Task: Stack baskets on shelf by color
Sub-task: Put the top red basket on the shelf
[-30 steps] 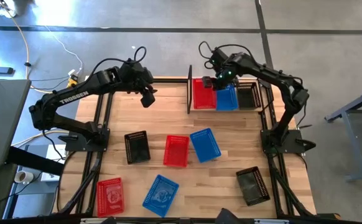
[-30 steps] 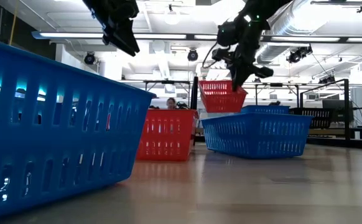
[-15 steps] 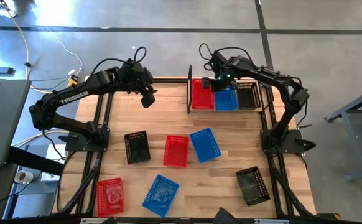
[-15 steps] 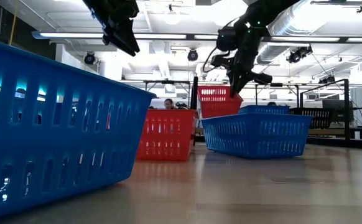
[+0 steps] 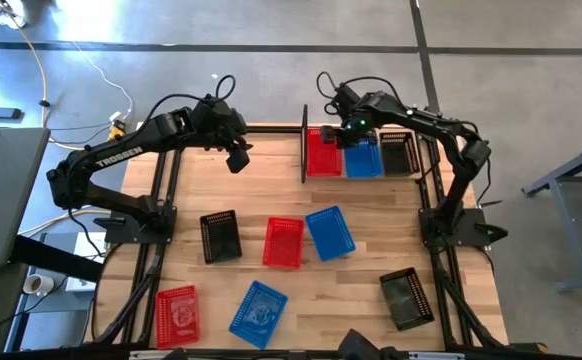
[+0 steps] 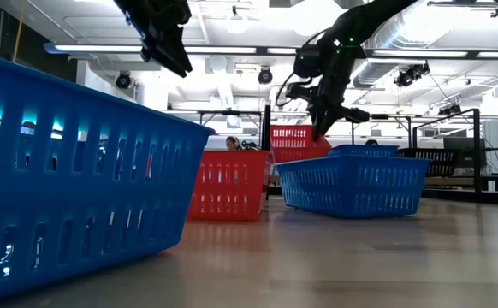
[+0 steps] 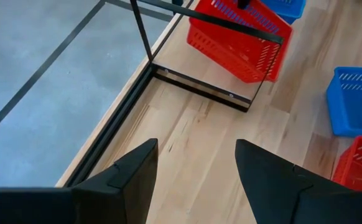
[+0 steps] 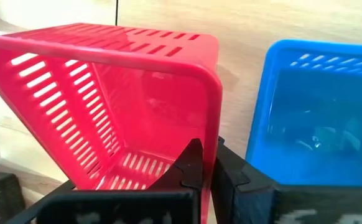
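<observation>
My right gripper (image 5: 347,131) is over the shelf (image 5: 304,146) at the table's far edge, shut on a red basket (image 5: 322,153) at the shelf's left end. A blue basket (image 5: 365,160) and a black basket (image 5: 399,153) sit beside it on the shelf. The red basket (image 8: 106,106) is tilted, and in the low view it (image 6: 293,140) shows behind a blue basket (image 6: 352,181). My left gripper (image 5: 237,157) hangs open above the table's far left, its fingers (image 7: 196,168) around nothing. My right gripper pinches the red basket's side wall (image 8: 211,132), the one next to the blue basket, at its rim. One finger (image 8: 190,165) is inside the basket and one outside. The fingers come from above, slanting down. The basket hangs tilted; whether its bottom rests on the shelf I cannot tell.
Loose on the table lie a black basket (image 5: 220,237), a red one (image 5: 283,243), a blue one (image 5: 330,232), and near the front edge a red (image 5: 177,315), a blue (image 5: 259,310) and a black basket (image 5: 407,298). Black arm-mount frames run along both sides.
My right gripper has sunk and shifted slightly toward the table's left, staying shut on the red basket. The basket has come down with it toward the shelf's left end, still tilted.
</observation>
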{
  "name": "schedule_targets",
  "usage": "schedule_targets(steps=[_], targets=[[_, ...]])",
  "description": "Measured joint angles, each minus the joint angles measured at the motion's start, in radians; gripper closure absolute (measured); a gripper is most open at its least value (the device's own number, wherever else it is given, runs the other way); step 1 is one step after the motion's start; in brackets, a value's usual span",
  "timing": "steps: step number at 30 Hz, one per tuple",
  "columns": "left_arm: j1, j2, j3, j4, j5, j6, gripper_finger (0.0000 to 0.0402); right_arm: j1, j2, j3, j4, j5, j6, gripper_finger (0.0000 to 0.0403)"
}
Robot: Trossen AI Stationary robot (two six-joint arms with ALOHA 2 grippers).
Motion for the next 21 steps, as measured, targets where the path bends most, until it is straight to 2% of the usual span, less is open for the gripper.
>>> schedule_targets(steps=[21], targets=[[0.000, 0.000, 0.000, 0.002, -0.004, 0.000, 0.0197, -0.006, 0.032, 0.000, 0.013, 0.028, -0.024, 0.0403]])
